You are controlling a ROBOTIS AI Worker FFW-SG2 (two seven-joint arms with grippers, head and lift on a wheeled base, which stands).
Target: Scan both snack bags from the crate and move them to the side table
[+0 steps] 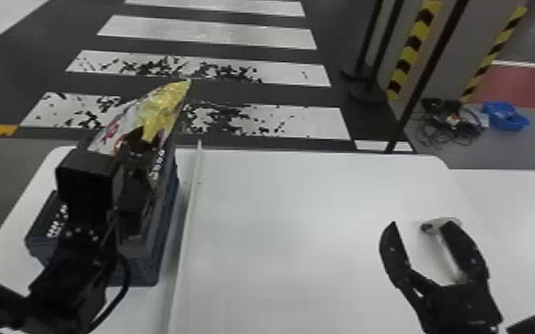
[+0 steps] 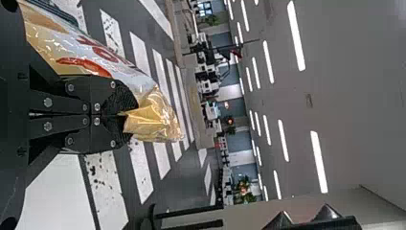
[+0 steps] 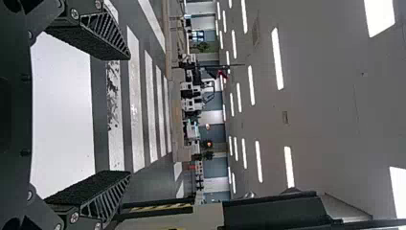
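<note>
Item: 1 snack bag, yellow and white, clear of the crate and above its far end. Holder: left end effector, 2 fingers together, clamped on the bag. Relation: the bag lies directly at those fingertips; its printed body runs back along 1 side of the fingers, its crumpled yellow end projects past them. Nearer arm: the left, in contact. Right end effector: 2 fingers apart, nothing between the tips, over the right part of the white worktop, well apart from the bag. Bearing of bag: in the head view, long axis slanting from near left to far right, yellow tip raised, pointing forward and to the robot's right. Step in hand, as judged: bringing out 1 of 2 bags for scanning. Next move, as judged: rightward carry, grip kept, printed body turned for reading; a slack edge could fold over the code.
</note>
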